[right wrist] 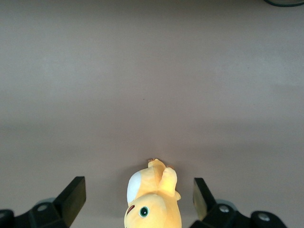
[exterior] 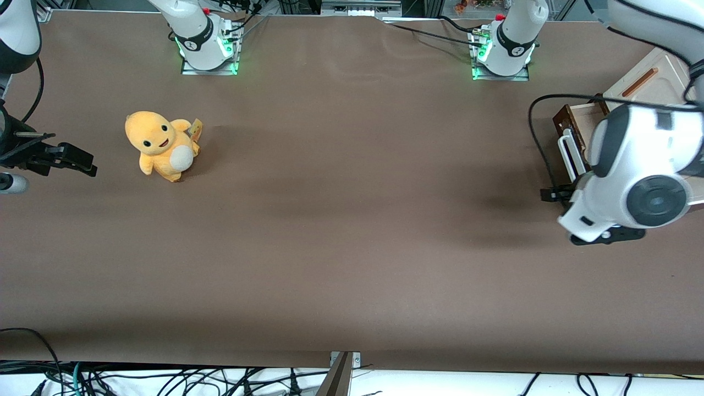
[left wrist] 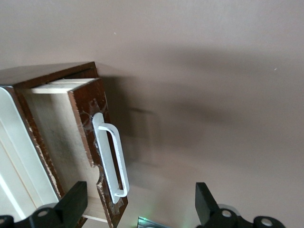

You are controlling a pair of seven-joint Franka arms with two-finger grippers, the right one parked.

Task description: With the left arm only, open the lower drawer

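Note:
The lower drawer (exterior: 587, 122) stands pulled out of the cream cabinet (exterior: 643, 77) at the working arm's end of the table. Its dark brown front (left wrist: 88, 137) carries a white loop handle (left wrist: 111, 156), also seen in the front view (exterior: 569, 157), and its pale beige inside (left wrist: 52, 133) shows. The left arm (exterior: 638, 176) hangs over the drawer. Its gripper (left wrist: 139, 208) is open and empty, above the table just in front of the drawer front, with the handle lower down, not between its fingers (left wrist: 71, 204). In the front view the gripper (exterior: 553, 194) is nearer the camera than the handle.
A yellow plush toy (exterior: 162, 146) sits toward the parked arm's end of the table, also in the right wrist view (right wrist: 152, 199). The two arm bases (exterior: 206, 47) (exterior: 503, 52) stand along the table's edge farthest from the camera. A brown cloth (exterior: 352, 220) covers the table.

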